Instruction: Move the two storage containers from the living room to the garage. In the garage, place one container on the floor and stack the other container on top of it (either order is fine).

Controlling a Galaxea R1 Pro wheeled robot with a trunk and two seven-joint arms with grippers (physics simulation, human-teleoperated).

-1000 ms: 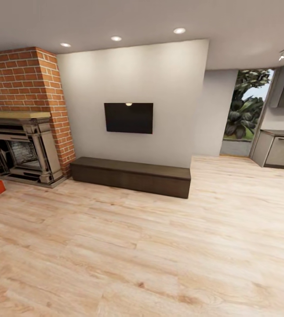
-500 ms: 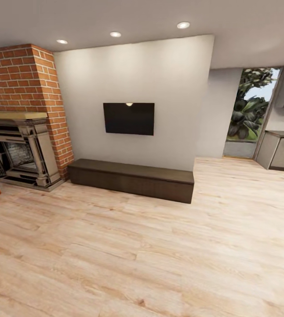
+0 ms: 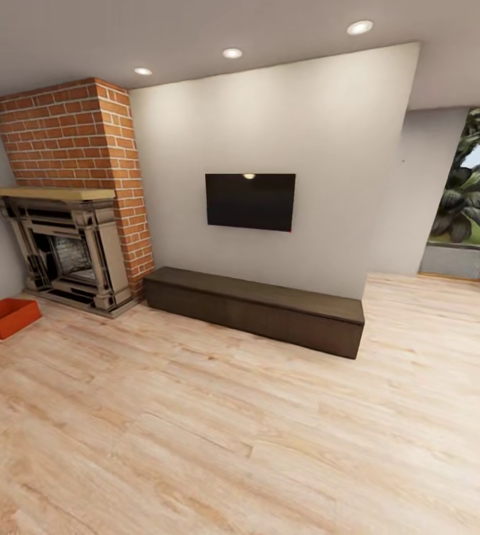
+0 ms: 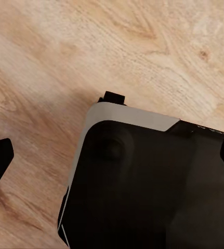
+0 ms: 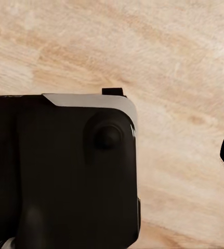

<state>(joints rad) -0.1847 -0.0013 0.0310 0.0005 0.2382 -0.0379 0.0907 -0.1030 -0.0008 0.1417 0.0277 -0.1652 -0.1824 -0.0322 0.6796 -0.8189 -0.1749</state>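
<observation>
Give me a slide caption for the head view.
Orange-red storage container on wood floor beside brick fireplace.

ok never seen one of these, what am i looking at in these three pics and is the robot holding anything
It's a simulated wheeled robot with two arms. The big picture comes from its head camera, looking into a living room: a brick fireplace, a wall TV, a long dark bench, and one orange-red storage container on the wood floor near the fireplace. The two smaller pictures come from cameras on each wrist, looking down: the dark, white-edged bulk looks like the robot's own body above the same wood floor. Only dark finger tips peek in at the edges, so I can't tell whether the grippers are open. Nothing appears held.
</observation>
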